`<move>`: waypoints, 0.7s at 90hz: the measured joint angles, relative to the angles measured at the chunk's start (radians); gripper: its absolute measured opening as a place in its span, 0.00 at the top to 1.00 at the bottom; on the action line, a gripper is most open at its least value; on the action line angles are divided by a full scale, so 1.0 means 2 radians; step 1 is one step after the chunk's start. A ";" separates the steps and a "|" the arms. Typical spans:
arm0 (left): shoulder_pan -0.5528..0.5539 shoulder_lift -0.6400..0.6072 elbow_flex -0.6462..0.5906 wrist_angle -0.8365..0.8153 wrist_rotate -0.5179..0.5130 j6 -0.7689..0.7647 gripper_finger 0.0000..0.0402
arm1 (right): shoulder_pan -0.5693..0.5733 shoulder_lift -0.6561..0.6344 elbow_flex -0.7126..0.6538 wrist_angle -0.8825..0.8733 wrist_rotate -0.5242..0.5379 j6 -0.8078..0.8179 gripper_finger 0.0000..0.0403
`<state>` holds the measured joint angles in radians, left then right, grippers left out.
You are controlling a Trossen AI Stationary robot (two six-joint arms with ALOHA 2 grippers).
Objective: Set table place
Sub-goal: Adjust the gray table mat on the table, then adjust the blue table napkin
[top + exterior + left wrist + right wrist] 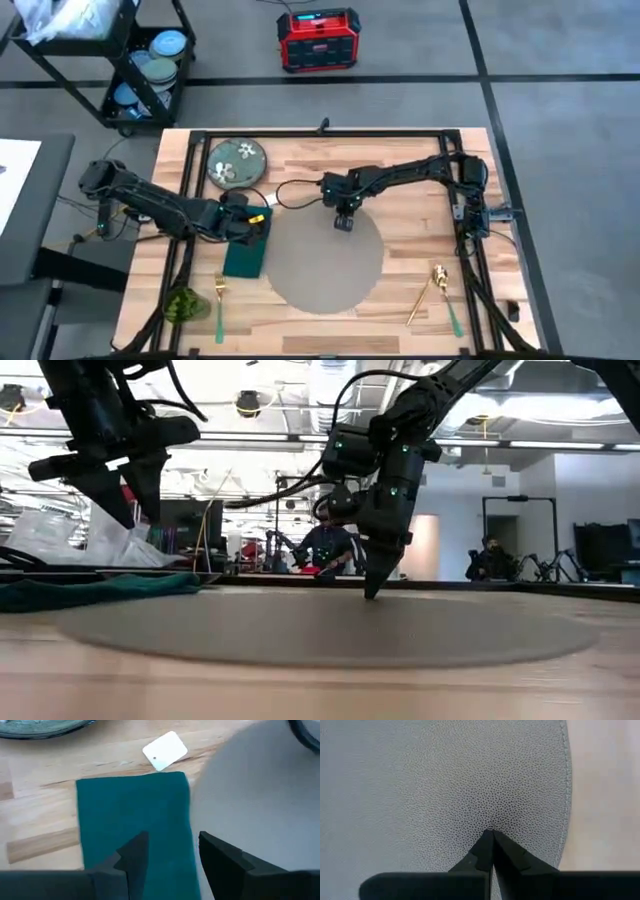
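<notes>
Nothing readable anywhere, honestly. White tag point(165, 750) just beyond the left gripper point(172, 855), past the teal napkin point(134, 820), looks blank, though maybe just too blurry to tell.

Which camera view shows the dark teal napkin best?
The left wrist view: the napkin fills it, edges clear. The high view shows it small beside the placemat, partly under the left gripper. The low view shows only a flat strip. The right wrist view shows none.

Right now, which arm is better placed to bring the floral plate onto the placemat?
Left, probably. The left gripper hovers open over the teal napkin, on the same side as the floral plate. The right gripper is shut, tips down on the placemat.
</notes>
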<state>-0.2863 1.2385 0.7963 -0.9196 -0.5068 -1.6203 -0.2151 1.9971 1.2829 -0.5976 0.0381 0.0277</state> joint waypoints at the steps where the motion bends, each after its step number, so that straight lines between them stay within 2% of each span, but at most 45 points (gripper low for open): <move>1: 0.000 0.000 0.000 0.001 0.000 0.000 0.61 | -0.001 -0.001 -0.001 0.000 0.001 0.000 1.00; 34: 0.000 0.000 0.000 0.027 0.004 -0.015 0.61 | -0.001 -0.030 -0.002 -0.018 -0.003 0.014 1.00; 43: 0.000 -0.006 0.000 0.029 0.035 -0.032 0.62 | 0.009 -0.038 -0.002 -0.030 -0.005 0.014 1.00; 50: -0.003 -0.014 0.004 0.025 0.067 -0.021 0.67 | 0.018 -0.056 -0.002 -0.036 -0.003 0.014 1.00; 63: -0.031 -0.019 0.009 0.014 0.072 -0.025 0.84 | 0.029 -0.096 -0.001 -0.051 0.020 0.012 1.00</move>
<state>-0.3473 1.2005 0.8139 -0.8910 -0.3620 -1.6697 -0.1577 1.8051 1.2808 -0.7004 0.0777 0.0513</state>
